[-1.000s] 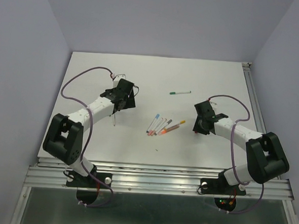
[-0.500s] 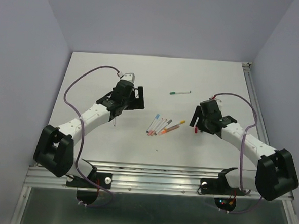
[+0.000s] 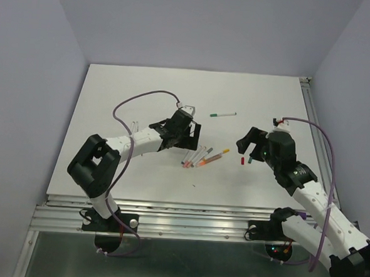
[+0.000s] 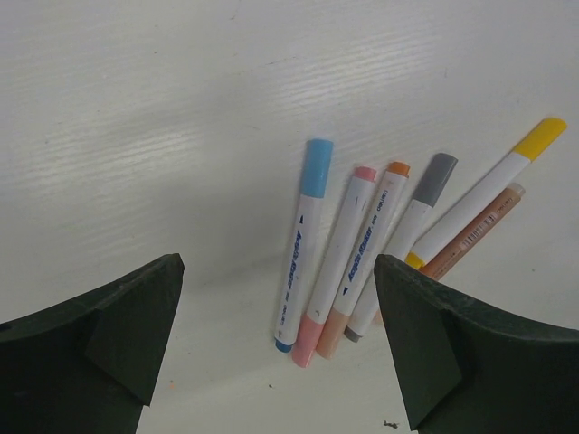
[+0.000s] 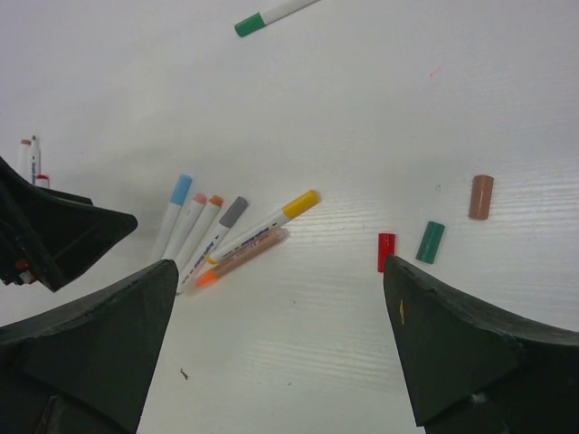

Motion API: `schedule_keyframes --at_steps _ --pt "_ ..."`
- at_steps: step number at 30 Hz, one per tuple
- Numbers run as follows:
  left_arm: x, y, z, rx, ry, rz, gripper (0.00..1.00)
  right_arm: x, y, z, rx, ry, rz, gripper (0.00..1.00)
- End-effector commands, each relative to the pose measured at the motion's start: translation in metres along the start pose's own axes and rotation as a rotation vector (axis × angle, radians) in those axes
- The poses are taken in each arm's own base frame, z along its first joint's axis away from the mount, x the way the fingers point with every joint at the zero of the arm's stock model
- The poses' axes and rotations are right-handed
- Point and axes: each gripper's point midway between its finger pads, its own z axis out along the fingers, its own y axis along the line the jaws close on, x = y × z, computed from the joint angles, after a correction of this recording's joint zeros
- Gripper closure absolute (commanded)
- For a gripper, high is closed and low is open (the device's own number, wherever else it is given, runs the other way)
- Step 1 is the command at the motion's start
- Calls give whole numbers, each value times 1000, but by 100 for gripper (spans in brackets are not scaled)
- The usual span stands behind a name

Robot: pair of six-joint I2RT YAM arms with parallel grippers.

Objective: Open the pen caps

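Several capped pens [image 4: 362, 244] lie fanned on the white table, their pen caps blue [image 4: 317, 167], pink [image 4: 365, 174], orange [image 4: 398, 169], grey [image 4: 439, 174] and yellow [image 4: 540, 137]. My left gripper [image 4: 279, 267] hovers open right over their lower ends, gripping nothing; from above it [image 3: 186, 138] sits at the cluster's [image 3: 199, 156] left. Three loose caps, red [image 5: 386, 251], green [image 5: 431, 242] and brown [image 5: 481, 196], lie on the table. My right gripper [image 5: 279, 267] is open and empty above the spot between cluster and loose caps, the red cap [image 3: 243, 160] just by its right finger.
A lone pen with a green end [image 3: 223, 114] lies farther back on the table [image 3: 144, 86]. Three uncapped pens [image 5: 27, 158] rest at the left, behind the left gripper. A metal rail [image 3: 199, 218] runs along the near edge, and grey walls close in the sides.
My right gripper has opened, and the red cap now lies on the table beside the green one. The left arm has swung right from the left side to the pen cluster.
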Motion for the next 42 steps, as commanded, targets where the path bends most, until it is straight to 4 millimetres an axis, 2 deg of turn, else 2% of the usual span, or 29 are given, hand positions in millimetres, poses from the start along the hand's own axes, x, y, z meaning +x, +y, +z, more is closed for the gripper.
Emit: schedule_keyframes --at_steps 1,13,16,18,22,28,33,34,35,38,42 --pt "-12 -14 1 -9 -20 40 1 0 2 6 -27 -20 -15 0" --pt "16 -1 29 -115 73 40 1 12 -4 13 -5 16 -15 0" --pt "19 0 32 -127 83 39 2 11 -3 12 -11 16 -16 0" --pt "20 1 33 -141 85 43 7 11 -4 12 -11 13 -16 0" --pt "33 9 35 -221 108 84 8 10 -4 11 -11 9 -15 0" --pt "61 13 42 -227 179 110 24 10 -4 11 -10 10 -16 0" --pt "76 6 45 -194 210 116 29 10 -6 12 1 3 -13 0" --pt "80 5 46 -183 222 114 32 9 -6 11 4 -1 -12 0" --pt "83 7 46 -185 227 113 40 8 -9 12 18 -3 -12 0" --pt "95 9 50 -182 255 119 48 6 -11 10 29 -12 -8 0" --pt "102 8 49 -156 269 119 52 3 -11 8 31 -29 -5 0"
